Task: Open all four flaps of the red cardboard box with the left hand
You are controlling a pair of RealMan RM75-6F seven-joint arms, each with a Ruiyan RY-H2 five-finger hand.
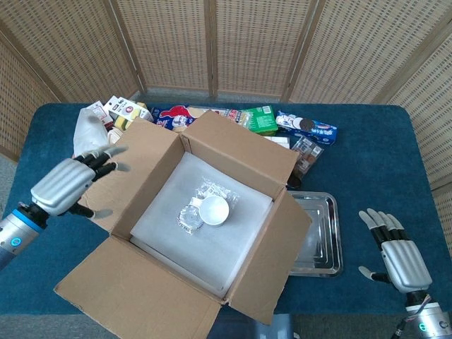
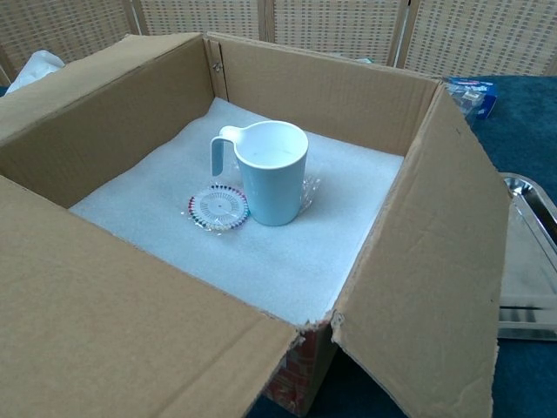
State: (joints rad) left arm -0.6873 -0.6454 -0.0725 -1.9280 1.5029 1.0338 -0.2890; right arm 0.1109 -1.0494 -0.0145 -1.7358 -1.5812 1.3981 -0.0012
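Brown-lined red cardboard box [image 1: 191,226]: centre table, four flaps splayed | left hand [image 1: 65,185]: spread wide, empty, above left flap | right hand [image 1: 395,251]: spread, idle | risk: a returning sweep could knock the flap shut

The cardboard box [image 1: 198,219] sat at the table's [image 1: 381,162] centre, its four flaps [image 1: 138,300] folded outward. Inside, on the foam liner [image 2: 287,261], a mug [image 2: 270,170] stood with a pin wheel [image 2: 218,207] touching it at 9 o'clock. A metal tray [image 1: 321,236] lay at the box's 3 o'clock, packaged snacks [image 1: 261,119] at 12, a plastic bag [image 1: 88,138] at 10. The left hand [image 1: 67,185] hovered at 9 o'clock, the right hand [image 1: 399,254] beyond the tray, near 4.
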